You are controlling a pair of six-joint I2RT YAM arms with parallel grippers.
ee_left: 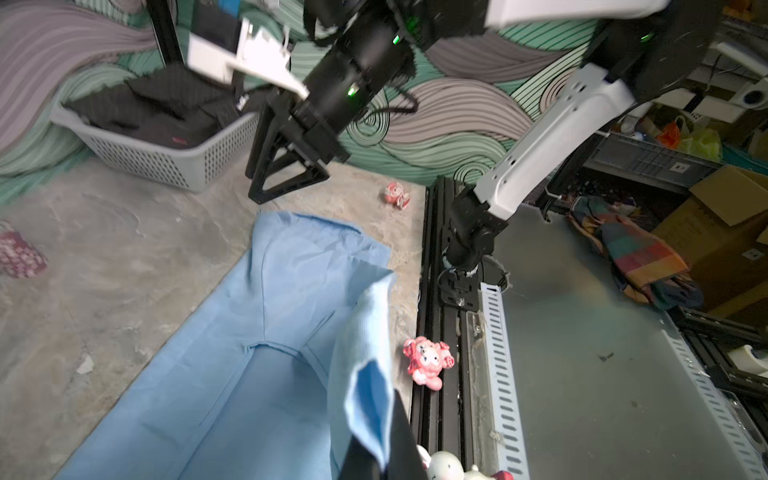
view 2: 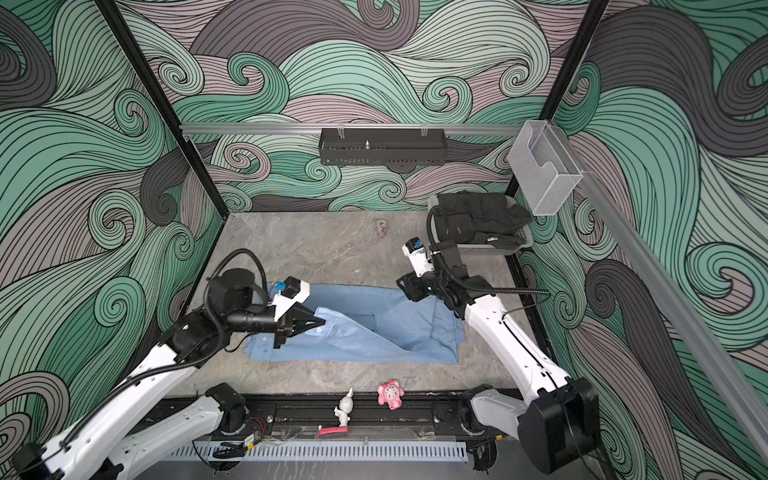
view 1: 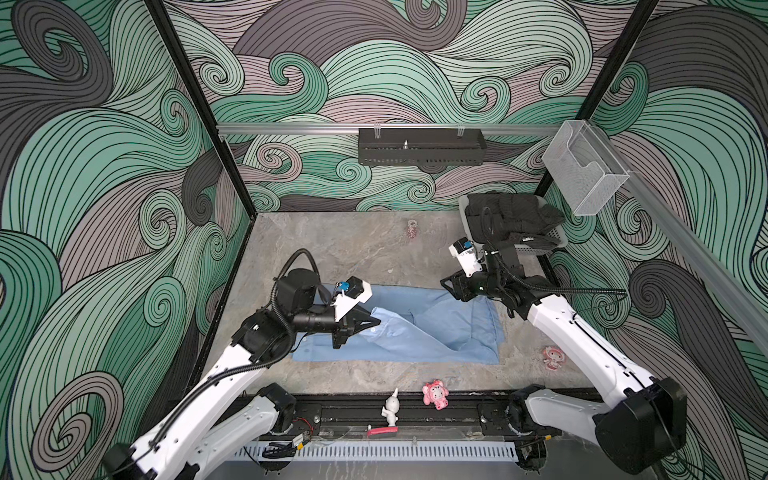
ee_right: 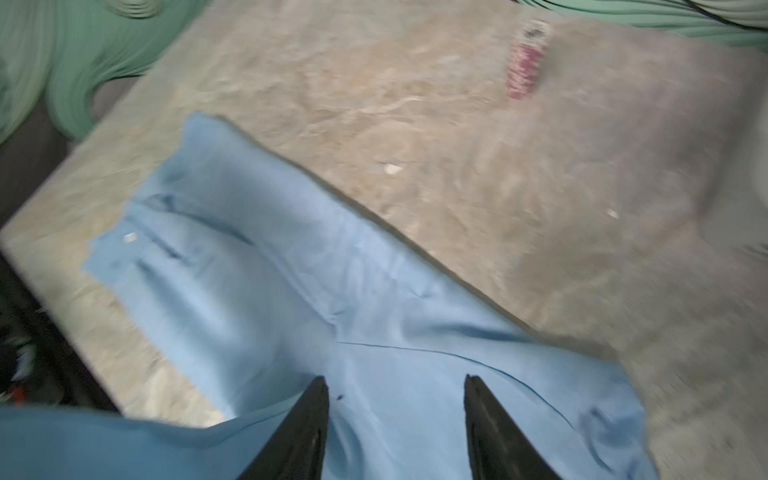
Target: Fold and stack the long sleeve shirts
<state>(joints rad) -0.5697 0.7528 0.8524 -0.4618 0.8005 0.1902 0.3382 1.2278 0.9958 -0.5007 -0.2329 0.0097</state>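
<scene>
The shirt [view 1: 436, 332] is light blue, the walls [view 1: 374, 62] green-grey swirls.

Both white-shelled, black at joints: left arm [view 1: 226, 374], lower left; right arm [view 1: 582, 345], lower right. Black corrugated cable [view 1: 573, 289] along each. White wrist camera [view 1: 360, 291], blue connector [view 1: 343, 285]. Jaws of left gripper [view 1: 377, 321] and right gripper [view 1: 445, 285]: black triangular frames.

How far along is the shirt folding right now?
Done: the blue shirt lies partly folded on the table. In hand: the left gripper pinches a fold of it; the right gripper is open above it. Left: finishing folds and stacking.
</scene>
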